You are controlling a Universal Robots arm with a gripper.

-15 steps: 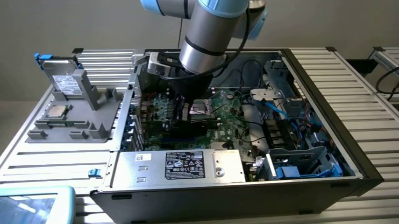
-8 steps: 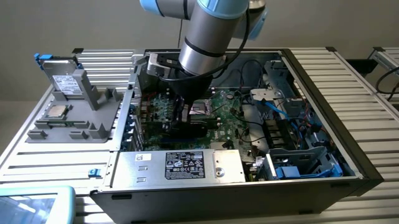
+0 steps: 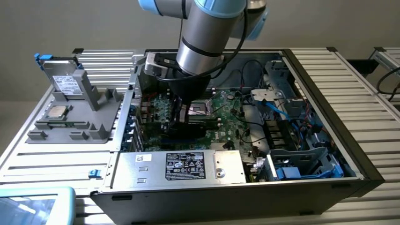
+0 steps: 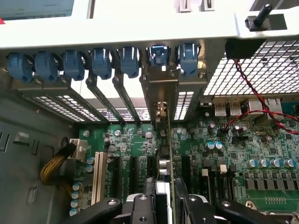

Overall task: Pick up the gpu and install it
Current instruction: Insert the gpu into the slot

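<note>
The gpu (image 4: pixel 169 140) is seen edge-on in the wrist view as a thin green card standing upright over the motherboard (image 4: pixel 233 154). Its silver end bracket (image 4: pixel 161 88) lies against the rear slot opening, under the blue latches. My gripper (image 4: pixel 166 205) is shut on the card, with one black finger (image 4: pixel 140 207) on each side of it. In the exterior view the gripper (image 3: pixel 187 117) reaches down into the open computer case (image 3: pixel 325 93), low over the motherboard (image 3: pixel 231 122) near the case's rear wall. The arm hides most of the card there.
A row of blue slot latches (image 4: pixel 74 65) lines the case's rear wall. Red and black wires (image 4: pixel 261 107) cross the board on one side, a yellow cable bundle (image 4: pixel 53 165) on the other. A labelled power supply (image 3: pixel 181 166) sits in a rear corner of the case. A grey holder (image 3: pixel 75 122) carries a silver drive (image 3: pixel 65 79).
</note>
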